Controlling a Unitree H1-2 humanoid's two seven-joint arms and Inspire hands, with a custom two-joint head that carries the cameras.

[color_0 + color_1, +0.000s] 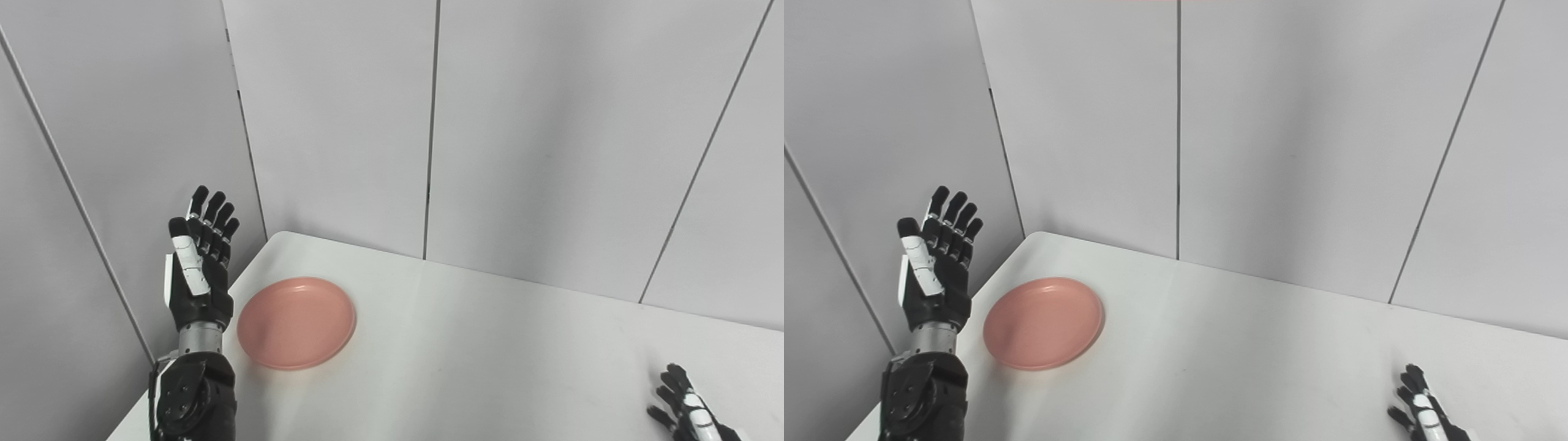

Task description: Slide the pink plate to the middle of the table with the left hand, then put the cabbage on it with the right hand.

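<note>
A round pink plate [296, 322] lies flat and empty on the white table [490, 355], near its left edge. My left hand [199, 263] is raised upright just left of the plate, over the table's left edge, open with fingers straight and apart, holding nothing. My right hand [689, 407] rests low at the bottom right corner, only partly in view, fingers spread and open with nothing in it. No cabbage shows in either view.
Grey wall panels [520, 122] close in the table at the back and on the left. The table's far left corner [282, 236] lies just behind the plate.
</note>
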